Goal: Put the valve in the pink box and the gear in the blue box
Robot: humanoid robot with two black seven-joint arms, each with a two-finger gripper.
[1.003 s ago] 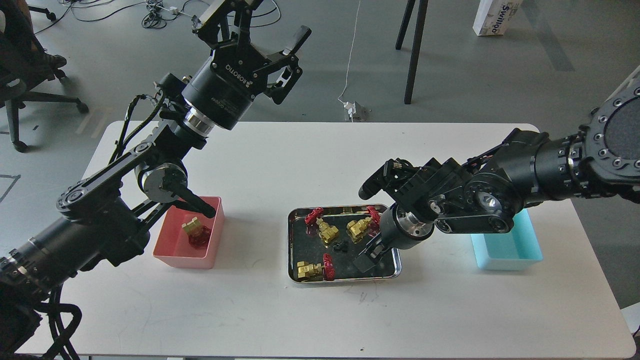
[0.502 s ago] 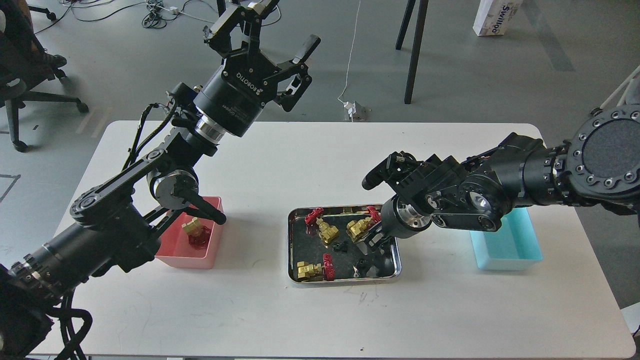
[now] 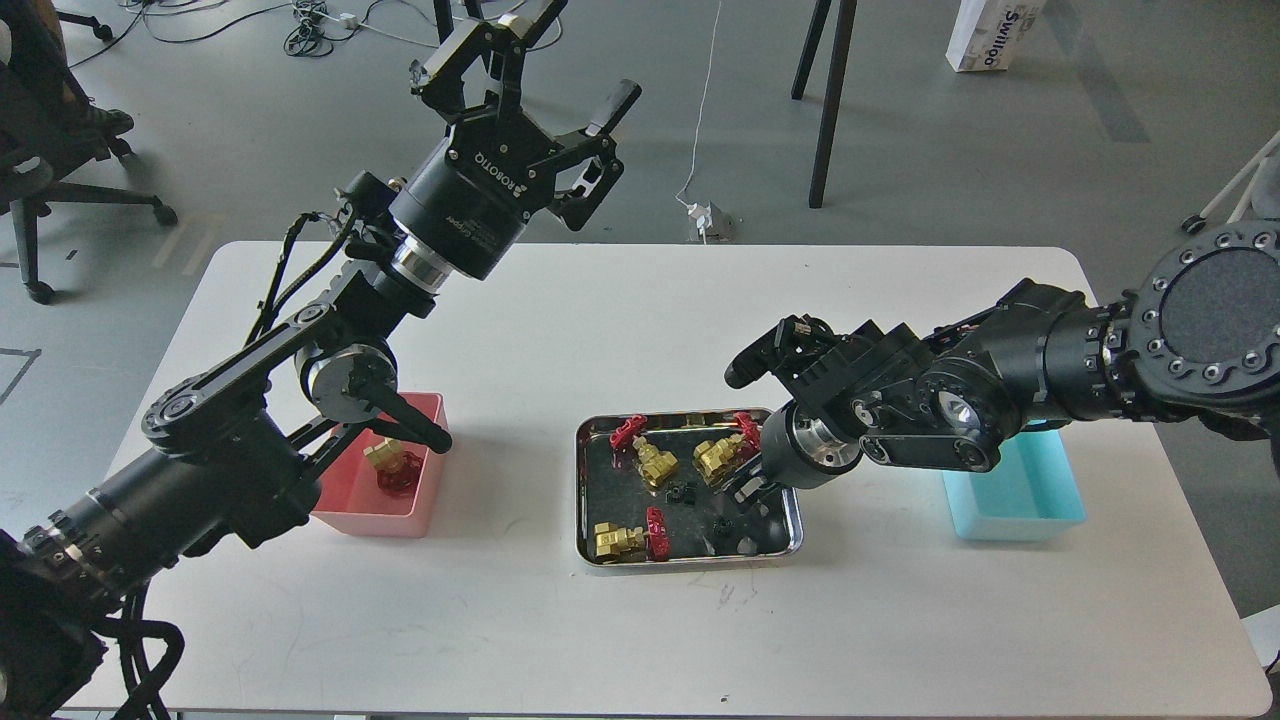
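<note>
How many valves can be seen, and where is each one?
4. One valve lies in the pink box. Three are in the tray: back left, back right beside the right gripper, front left. The arm may hide more.

Brass valve point(image 3: 390, 462) lies in pink box point(image 3: 425, 500) — blue box point(image 3: 1060, 505) holds no gear.

Background stuff: everything sits on a white rounded-corner table point(image 3: 600, 330) with a shiny steel tray point(image 3: 587, 500) near the middle. The floor is grey, with a tangle of black cables point(image 3: 310, 30) at the top left and a thin white cord running down to a small white plug block point(image 3: 706, 218). A black office chair point(image 3: 50, 150) stands far left, two dark stand legs point(image 3: 830, 100) up top, and a white printed carton point(image 3: 990, 30) top right.
</note>
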